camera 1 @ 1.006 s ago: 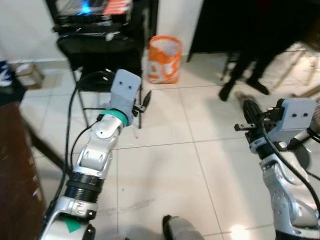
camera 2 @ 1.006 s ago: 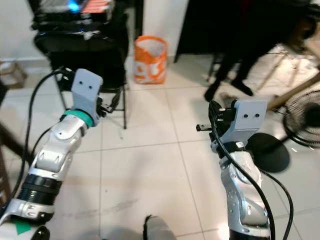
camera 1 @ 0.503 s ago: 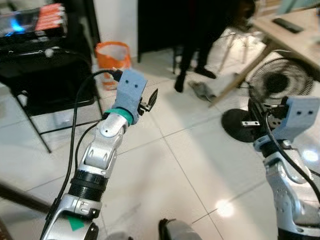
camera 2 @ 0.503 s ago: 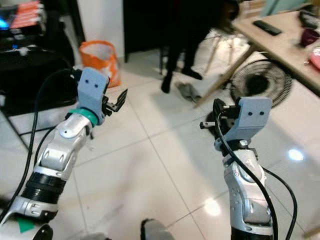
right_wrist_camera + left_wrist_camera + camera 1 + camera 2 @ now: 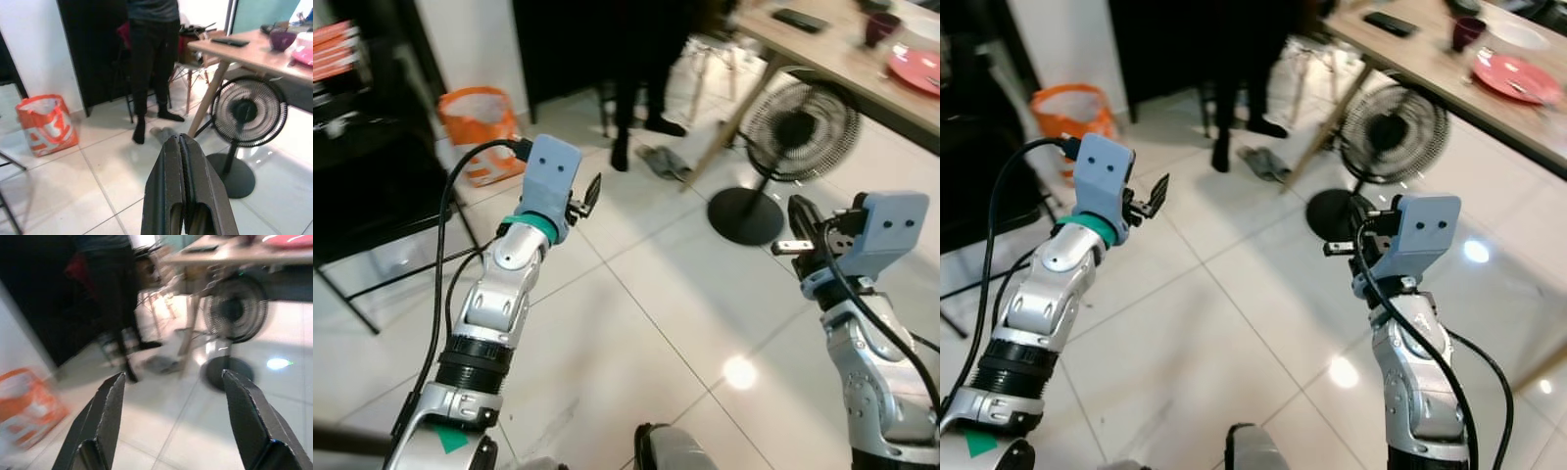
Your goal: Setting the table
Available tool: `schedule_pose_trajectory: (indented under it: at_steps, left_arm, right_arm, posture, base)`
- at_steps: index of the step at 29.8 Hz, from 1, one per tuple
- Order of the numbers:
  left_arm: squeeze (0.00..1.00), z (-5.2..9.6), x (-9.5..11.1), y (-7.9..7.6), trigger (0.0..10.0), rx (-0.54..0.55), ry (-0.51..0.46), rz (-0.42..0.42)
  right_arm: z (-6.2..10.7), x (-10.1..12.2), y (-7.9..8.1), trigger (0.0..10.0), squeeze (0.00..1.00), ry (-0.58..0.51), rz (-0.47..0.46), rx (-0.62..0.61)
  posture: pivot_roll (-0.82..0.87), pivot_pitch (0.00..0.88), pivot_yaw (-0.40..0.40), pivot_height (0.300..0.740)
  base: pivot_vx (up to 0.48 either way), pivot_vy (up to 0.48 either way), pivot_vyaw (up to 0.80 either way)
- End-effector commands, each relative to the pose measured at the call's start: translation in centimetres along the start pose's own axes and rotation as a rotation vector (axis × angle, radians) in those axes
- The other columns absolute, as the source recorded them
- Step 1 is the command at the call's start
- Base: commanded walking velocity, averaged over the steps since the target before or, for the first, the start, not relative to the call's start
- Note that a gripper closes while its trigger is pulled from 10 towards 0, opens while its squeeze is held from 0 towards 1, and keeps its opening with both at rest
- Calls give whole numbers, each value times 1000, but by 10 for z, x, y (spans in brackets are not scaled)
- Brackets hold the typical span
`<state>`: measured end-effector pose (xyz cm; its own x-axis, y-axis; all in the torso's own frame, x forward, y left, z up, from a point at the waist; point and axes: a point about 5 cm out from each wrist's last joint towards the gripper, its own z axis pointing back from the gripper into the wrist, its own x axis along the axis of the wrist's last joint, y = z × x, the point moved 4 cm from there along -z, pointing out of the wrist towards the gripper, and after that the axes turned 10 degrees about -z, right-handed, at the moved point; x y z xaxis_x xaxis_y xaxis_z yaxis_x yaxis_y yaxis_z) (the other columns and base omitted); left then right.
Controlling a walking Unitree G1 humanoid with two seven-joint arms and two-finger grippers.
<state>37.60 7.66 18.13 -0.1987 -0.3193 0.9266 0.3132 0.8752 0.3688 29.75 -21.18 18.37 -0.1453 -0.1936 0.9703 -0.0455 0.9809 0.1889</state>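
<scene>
Tabletop (image 5: pixel 1410 54) of pale wood stands at the far right of the room, ahead of the robot and well apart from both arms. On it lie a red plate (image 5: pixel 1513 76), a dark purple cup (image 5: pixel 1467 31), a white dish (image 5: pixel 1520 35) at the edge of the frame, and a flat black device (image 5: pixel 1392 23) near the corner. A black pedestal fan (image 5: pixel 1386 132) stands on the white tiled floor (image 5: pixel 1234 323) just beside the slanted wooden table leg (image 5: pixel 1317 122). A person in dark trousers (image 5: pixel 149 63) stands on the tiles near that leg, with a grey cloth (image 5: pixel 1263 164) lying by the feet. An orange bag (image 5: pixel 1072 113) sits against the white wall on the left.

Both arms are raised over the bare floor, holding nothing. The left pincer (image 5: pixel 171 426) is spread wide, with the fan showing between its black fingers. The right pincer (image 5: pixel 183 191) has its two fingers pressed together, pointing toward the person and the fan.
</scene>
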Motion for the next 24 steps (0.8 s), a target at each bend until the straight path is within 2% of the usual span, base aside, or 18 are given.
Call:
schedule_pose_trajectory:
  at_steps: [1,3,9,14,24]
  left_arm:
    - [0,3,-9,6,10000,15,33,0]
    - [0,3,-9,6,10000,15,34,4]
    - [0,3,-8,5,10000,14,29,13]
    - [0,3,-6,4,10000,10,21,18]
    - [0,3,-6,4,10000,11,21,16]
  right_arm:
    - [-1,-1,3,10000,0,4,-4,9]
    - [-1,-1,3,10000,0,4,-5,9]
    - [-1,-1,3,10000,0,4,-5,8]
    - [0,-1,3,10000,0,4,-6,8]
    - [0,-2,1,10000,0,8,6,1]
  posture:
    - [-32,0,40,740]
    - [-32,0,40,740]
    - [-32,0,40,740]
    - [-33,0,40,740]
    - [-31,0,40,740]
  base:
    - [0,0,0]
    - [0,0,-800]
    - [0,0,0]
    - [0,0,-800]
    - [0,0,0]
